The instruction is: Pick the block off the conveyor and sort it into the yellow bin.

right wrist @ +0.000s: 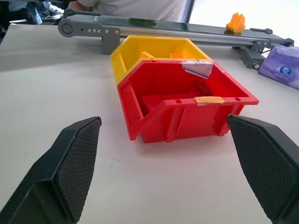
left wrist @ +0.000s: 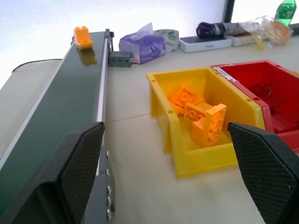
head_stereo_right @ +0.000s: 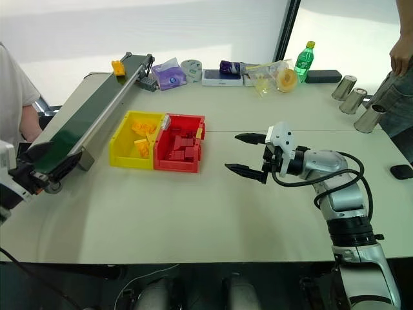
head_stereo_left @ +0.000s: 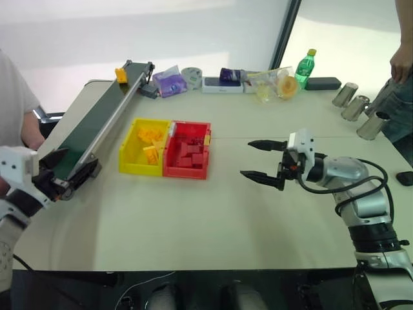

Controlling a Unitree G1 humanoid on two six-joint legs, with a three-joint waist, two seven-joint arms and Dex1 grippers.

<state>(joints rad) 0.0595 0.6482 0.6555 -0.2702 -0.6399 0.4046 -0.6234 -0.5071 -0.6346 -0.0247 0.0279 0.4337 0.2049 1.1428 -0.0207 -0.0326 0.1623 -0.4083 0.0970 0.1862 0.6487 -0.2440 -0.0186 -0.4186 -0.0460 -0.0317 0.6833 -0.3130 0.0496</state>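
Meanwhile, left gripper (left wrist: 163,172) and right gripper (head_stereo_left: 263,160) wide apart, empty.

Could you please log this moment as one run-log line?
block: far end of conveyor | left gripper: open, empty | right gripper: open, empty | yellow bin: holds bricks

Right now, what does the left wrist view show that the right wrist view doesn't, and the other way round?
Left wrist view: the bricks lying in the yellow bin, and a green bottle at the table's far side. Right wrist view: the conveyor's near end roller, with a person's white shirt behind it. Both: the block on the belt, the red bin, the purple tissue pack, open jaws.
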